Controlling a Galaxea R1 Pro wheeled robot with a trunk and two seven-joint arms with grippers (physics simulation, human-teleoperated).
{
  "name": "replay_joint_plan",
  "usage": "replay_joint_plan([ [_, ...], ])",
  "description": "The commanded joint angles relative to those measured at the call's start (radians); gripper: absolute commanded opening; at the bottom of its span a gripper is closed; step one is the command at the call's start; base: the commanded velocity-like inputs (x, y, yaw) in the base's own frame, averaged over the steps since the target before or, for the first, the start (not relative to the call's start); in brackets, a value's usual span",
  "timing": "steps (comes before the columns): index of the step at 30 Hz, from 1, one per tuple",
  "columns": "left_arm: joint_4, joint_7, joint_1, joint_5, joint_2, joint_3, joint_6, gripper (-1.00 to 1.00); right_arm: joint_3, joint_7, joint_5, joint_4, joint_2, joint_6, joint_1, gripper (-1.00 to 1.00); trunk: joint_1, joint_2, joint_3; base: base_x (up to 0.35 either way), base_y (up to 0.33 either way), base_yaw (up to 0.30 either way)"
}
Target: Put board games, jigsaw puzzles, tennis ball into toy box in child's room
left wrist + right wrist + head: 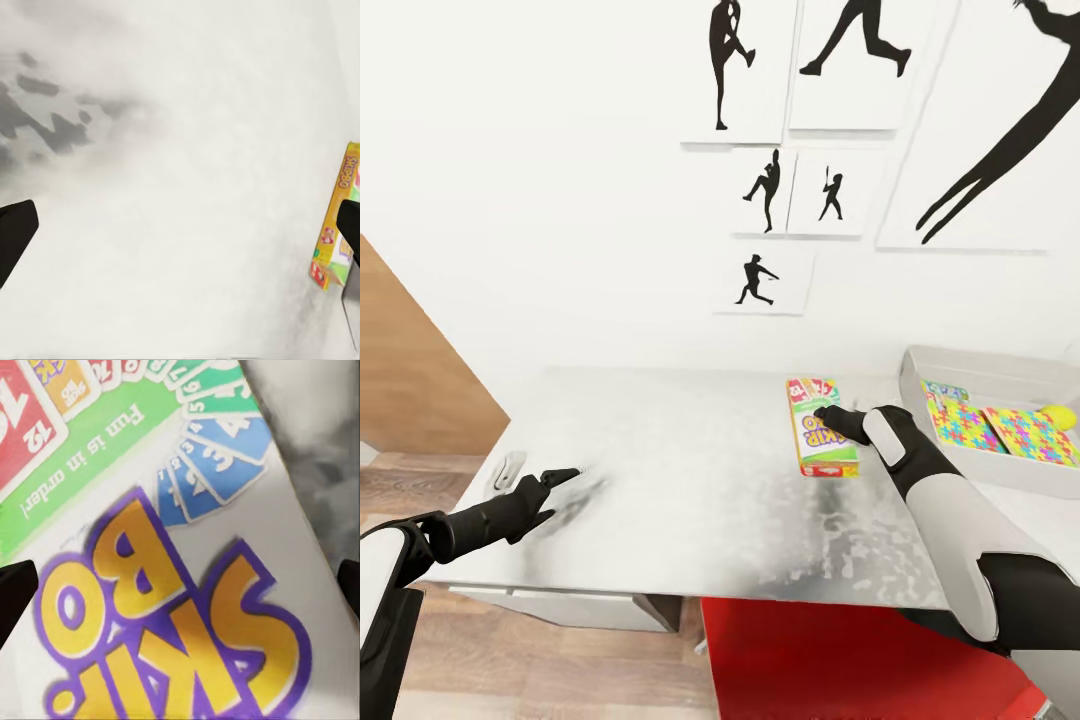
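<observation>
The table [690, 480] has a shiny pale top, and most of it is bare. One SKIP BO box [819, 425] lies flat on it, near the back edge. There is open room only to the left of the box and in front of it.

The toy box [960, 365] sits just beside the SKIP BO box, on the side away from the left arm, with a small gap between them. Inside it lie two jigsaw puzzles [958, 418], side by side. One tennis ball [1059, 415] rests in it too, at the far end from the SKIP BO box. A bit of a blue box [945, 390] peeks out behind the puzzles.

The right pincer [830, 415] is right over the SKIP BO box, with its two tips spread wide apart and the box lid between them. It is not clamped on the box.

The left pincer [565, 477] hangs over the bare table top, well apart from the SKIP BO box, near the table's side edge. Its tips are spread apart and hold nothing.

A red thing [860, 660] sits below the near table edge. Six pictures of black figures [760, 270] hang on the white wall behind the table.
</observation>
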State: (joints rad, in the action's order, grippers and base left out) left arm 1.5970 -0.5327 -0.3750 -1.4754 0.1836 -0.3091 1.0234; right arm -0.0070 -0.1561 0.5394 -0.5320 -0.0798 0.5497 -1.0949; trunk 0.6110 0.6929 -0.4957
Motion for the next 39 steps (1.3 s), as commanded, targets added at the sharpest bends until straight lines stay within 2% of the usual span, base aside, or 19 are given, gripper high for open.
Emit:
replay_joint_plan([
  [1,0.001,-0.010,-0.001,-0.010,0.000,-0.001,0.003,1.00,-0.001,-0.008,0.011,-0.002,0.000,0.004,0.000,1.00,0.000,0.001,-0.001,-0.099,0.138,0.094],
  [13,0.000,-0.010,-0.001,-0.011,-0.001,-0.001,0.003,1.00,-0.001,-0.008,0.011,-0.004,0.000,0.004,-0.001,1.00,0.000,0.001,0.004,-0.019,0.027,0.227],
  [26,0.001,-0.010,-0.001,-0.011,-0.001,-0.001,0.003,1.00,-0.001,-0.008,0.010,-0.006,-0.001,0.004,0.000,1.00,0.000,0.001,0.004,0.000,0.014,0.027],
  [39,0.001,-0.009,-0.001,-0.017,-0.001,-0.002,0.003,1.00,-0.001,-0.008,0.010,-0.008,0.000,0.004,0.000,1.00,0.000,0.001,0.012,0.000,0.269,0.172],
])
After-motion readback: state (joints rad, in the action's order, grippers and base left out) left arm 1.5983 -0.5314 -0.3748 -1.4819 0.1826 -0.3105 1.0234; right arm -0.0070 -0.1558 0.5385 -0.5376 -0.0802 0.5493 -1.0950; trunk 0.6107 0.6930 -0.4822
